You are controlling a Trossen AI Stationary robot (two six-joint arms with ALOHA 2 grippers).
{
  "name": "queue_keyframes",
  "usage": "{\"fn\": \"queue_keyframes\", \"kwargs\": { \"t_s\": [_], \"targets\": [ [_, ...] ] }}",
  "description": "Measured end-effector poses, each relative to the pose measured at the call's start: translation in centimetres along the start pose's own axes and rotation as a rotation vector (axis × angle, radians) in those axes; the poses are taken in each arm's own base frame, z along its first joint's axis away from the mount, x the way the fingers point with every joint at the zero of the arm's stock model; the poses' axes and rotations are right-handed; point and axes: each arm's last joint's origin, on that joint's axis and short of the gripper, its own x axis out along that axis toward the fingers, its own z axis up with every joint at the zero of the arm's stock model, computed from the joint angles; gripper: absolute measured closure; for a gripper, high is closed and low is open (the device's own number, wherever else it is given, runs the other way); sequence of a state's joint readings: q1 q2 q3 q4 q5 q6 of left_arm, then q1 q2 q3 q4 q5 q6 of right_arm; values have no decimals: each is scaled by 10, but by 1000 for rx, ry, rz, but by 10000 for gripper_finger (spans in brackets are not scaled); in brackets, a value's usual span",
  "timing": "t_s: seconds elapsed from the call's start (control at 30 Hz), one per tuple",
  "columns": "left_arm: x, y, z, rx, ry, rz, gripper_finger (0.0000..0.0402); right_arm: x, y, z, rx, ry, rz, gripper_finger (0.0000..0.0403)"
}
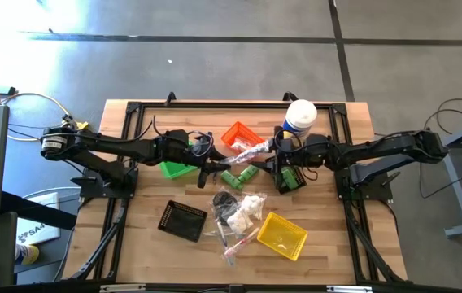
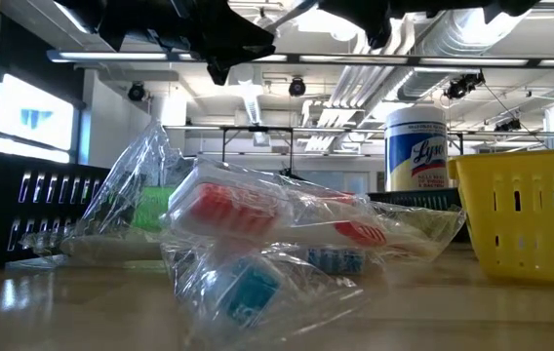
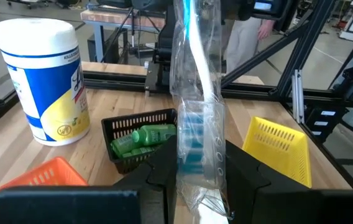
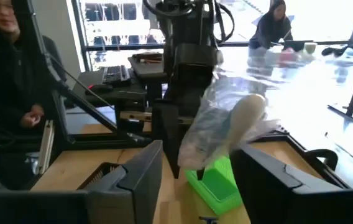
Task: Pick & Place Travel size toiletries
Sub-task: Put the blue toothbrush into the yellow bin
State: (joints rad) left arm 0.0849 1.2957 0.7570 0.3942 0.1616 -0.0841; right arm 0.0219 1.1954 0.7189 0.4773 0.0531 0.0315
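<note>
As counted: two green bottles (image 3: 140, 138)

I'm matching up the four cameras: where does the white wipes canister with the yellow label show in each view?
High view: canister at the table's top edge in the picture, right of middle.
Low view: canister right of middle, behind the clear packets, left of the yellow bin.
Left wrist view: canister standing beside the black bin.
Right wrist view: not in it.
Shared landmark: the yellow bin.

Clear-wrapped toothbrush (image 3: 195, 93): both ends cut off by the frame in the left wrist view. Orange bin (image 3: 36, 177): cropped there by the frame edge. Pile contents (image 1: 239, 210) in the high view too small to identify.
</note>
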Motion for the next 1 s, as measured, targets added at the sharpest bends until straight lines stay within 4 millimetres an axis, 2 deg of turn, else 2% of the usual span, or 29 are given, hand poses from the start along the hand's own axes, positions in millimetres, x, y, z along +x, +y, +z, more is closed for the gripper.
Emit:
{"fn": "queue_keyframes", "kwargs": {
  "t_s": [0.33,0.5,0.73,1.0],
  "targets": [
    [0,0,2,3,-21,-3,316,10,-1,-10,-1,20,-7,148],
    [0,0,2,4,-22,-3,316,10,-1,-8,0,-8,-9,138],
    [0,0,2,3,-20,-7,316,10,-1,-3,1,-55,-8,172],
    [0,0,2,3,-21,-7,316,10,-1,-3,1,-55,-8,254]
  ]
}}
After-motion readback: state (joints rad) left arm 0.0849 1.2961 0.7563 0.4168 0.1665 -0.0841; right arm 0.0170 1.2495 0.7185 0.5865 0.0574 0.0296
